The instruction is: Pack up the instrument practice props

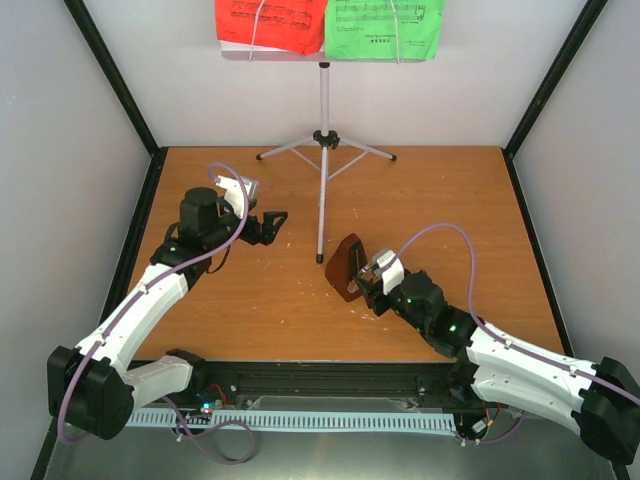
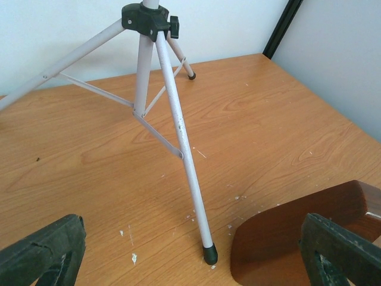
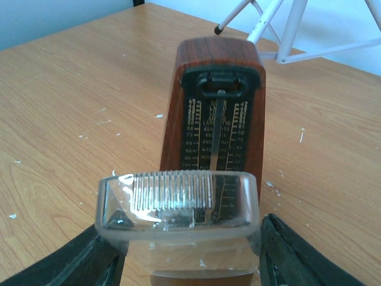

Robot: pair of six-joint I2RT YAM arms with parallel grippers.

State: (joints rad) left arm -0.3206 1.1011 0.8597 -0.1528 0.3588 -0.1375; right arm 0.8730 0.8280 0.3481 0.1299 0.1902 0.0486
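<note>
The dark-brown pyramid metronome (image 1: 347, 266) stands mid-table by the near foot of the silver tripod stand (image 1: 323, 140). In the right wrist view its scale face (image 3: 217, 101) is bare. My right gripper (image 3: 187, 259) is shut on the clear cover (image 3: 178, 205) and holds it in front of the metronome's lower face. The red sheet (image 1: 270, 20) and the green sheet (image 1: 385, 28) rest on the stand's tray (image 1: 270, 55). My left gripper (image 1: 268, 225) is open and empty left of the stand's near leg (image 2: 190, 179). In its wrist view the metronome (image 2: 286, 238) lies low right.
The wooden table (image 1: 250, 300) has grey walls at the left, back and right, with black corner posts (image 1: 115, 75). The stand's other two legs (image 1: 360, 150) spread at the back centre. White flecks dot the wood (image 2: 134, 257).
</note>
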